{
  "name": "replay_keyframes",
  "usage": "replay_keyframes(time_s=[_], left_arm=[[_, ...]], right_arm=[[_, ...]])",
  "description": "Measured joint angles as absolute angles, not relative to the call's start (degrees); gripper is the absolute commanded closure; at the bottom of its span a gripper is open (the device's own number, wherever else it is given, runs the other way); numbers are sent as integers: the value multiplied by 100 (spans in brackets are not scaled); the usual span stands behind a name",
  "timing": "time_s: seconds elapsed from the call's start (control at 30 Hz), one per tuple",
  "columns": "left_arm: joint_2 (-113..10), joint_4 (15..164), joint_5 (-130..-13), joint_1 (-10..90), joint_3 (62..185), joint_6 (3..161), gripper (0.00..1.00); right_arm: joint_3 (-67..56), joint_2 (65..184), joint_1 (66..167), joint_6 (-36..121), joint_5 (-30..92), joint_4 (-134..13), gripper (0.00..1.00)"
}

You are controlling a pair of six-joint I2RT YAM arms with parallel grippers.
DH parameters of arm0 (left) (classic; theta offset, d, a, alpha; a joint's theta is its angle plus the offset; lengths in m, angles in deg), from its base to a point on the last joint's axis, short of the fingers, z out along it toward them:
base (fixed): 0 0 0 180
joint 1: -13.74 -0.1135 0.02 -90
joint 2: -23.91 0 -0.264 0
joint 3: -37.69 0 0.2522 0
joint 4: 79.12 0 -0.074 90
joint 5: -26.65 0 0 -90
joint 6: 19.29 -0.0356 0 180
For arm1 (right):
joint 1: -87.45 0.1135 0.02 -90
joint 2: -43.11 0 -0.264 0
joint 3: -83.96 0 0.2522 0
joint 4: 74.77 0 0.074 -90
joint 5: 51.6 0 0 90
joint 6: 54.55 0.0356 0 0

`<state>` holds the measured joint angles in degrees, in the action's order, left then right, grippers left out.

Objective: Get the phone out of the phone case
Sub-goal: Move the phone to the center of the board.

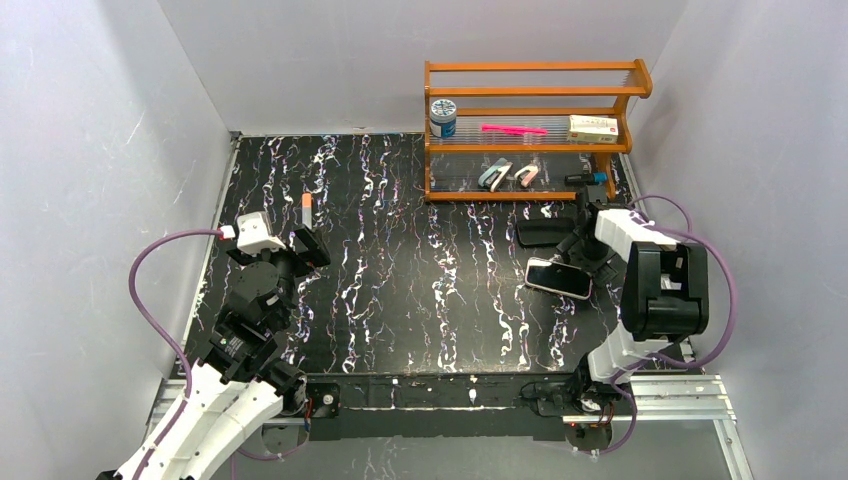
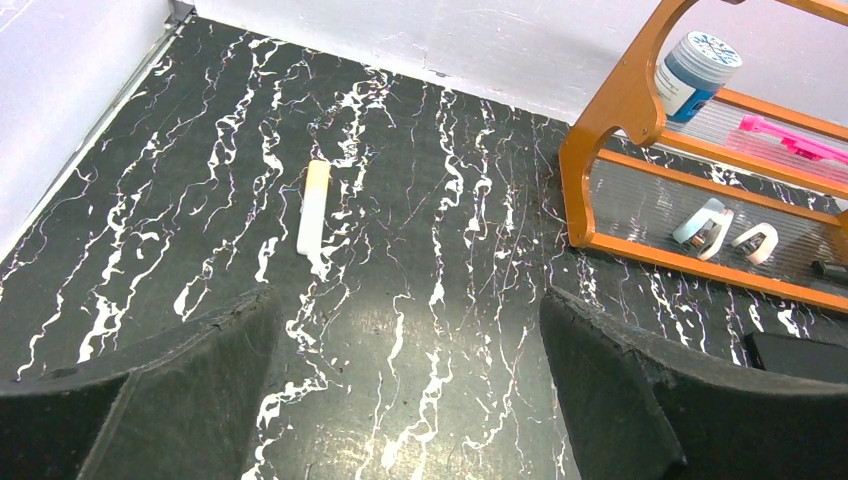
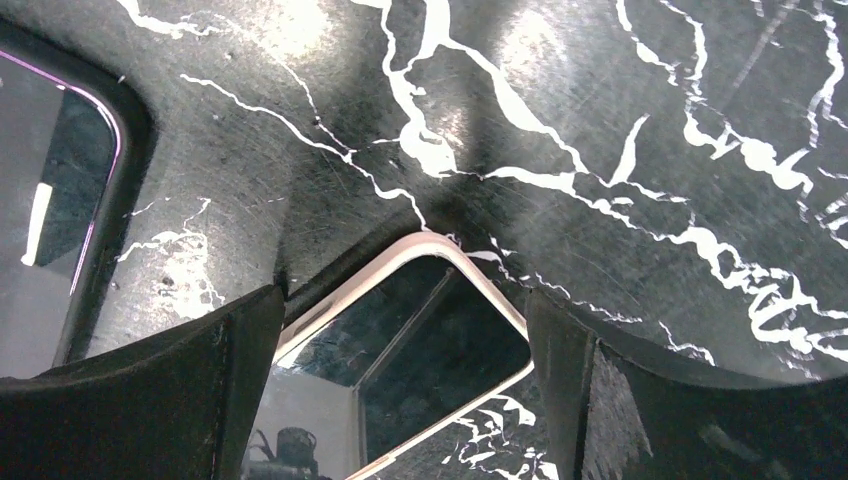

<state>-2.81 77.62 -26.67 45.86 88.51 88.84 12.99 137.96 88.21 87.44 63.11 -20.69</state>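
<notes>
Top view: the phone (image 1: 558, 278) lay flat before the right end of the wooden rack (image 1: 535, 91). The right gripper (image 1: 588, 248) was low beside it, jaws apart.

Left wrist: the left gripper (image 2: 410, 390) gaped, well apart from the rack.

Right wrist: open fingers (image 3: 150, 400) flanked the phone's pale rim. Seemingly the grasp was pending; the next move called for closing squarely on its edges.

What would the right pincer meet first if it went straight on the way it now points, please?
Most likely the white-edged phone, whose end lies between the fingers of the open right pincer in its wrist view. Depth is unclear, so it might land on the table just past that end.
</notes>
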Motion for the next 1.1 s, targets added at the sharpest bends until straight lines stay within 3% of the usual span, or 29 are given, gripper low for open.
replay_keyframes(time_s=[0.57,0.83,1.1], left_arm=[[-270,7764,-2678,4619,8834,8876,2],[-385,7762,-2704,4623,8834,8878,2],[-560,7755,-2741,4623,8834,8878,2]], right_arm=[[2875,12310,8591,7891,3780,-3798,1],[3012,12321,10051,8228,3118,-4334,1],[2473,12684,11199,7675,3220,-4150,1]])
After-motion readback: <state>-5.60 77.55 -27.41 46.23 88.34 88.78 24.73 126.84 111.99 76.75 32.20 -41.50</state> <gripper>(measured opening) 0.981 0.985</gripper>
